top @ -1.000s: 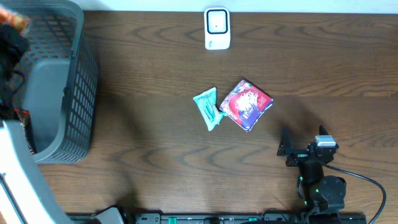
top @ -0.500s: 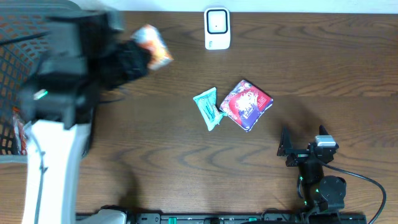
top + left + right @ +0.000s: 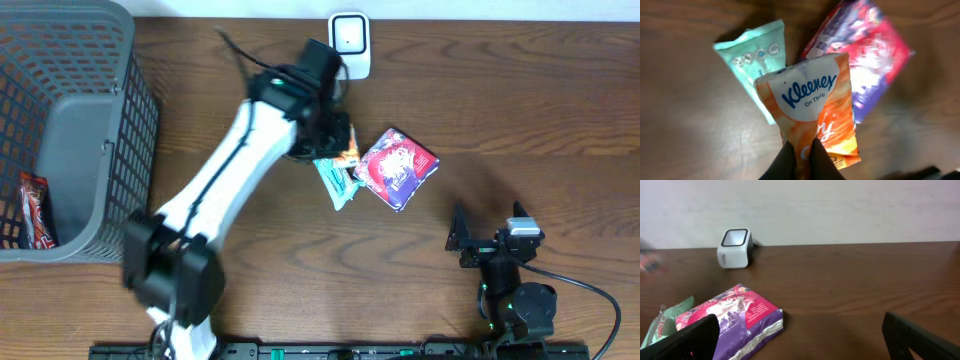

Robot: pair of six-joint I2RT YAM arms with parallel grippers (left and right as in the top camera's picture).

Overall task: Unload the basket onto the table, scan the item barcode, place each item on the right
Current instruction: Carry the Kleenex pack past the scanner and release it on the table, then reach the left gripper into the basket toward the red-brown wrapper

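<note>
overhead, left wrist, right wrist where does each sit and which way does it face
Overhead: above the table, looking straight down; shows the left tool at the packets and the right tool open near the front.
Left wrist: rides behind the left tool, looking down past its fingers at the Kleenex pack they pinch.
Right wrist: low, facing level toward the scanner and wall; its spread fingers show.
Shared: all three see the teal packet and purple-red packet.

Kleenex pack [image 3: 812, 110]: bottom print (perhaps a barcode) too blurred to read.
</note>
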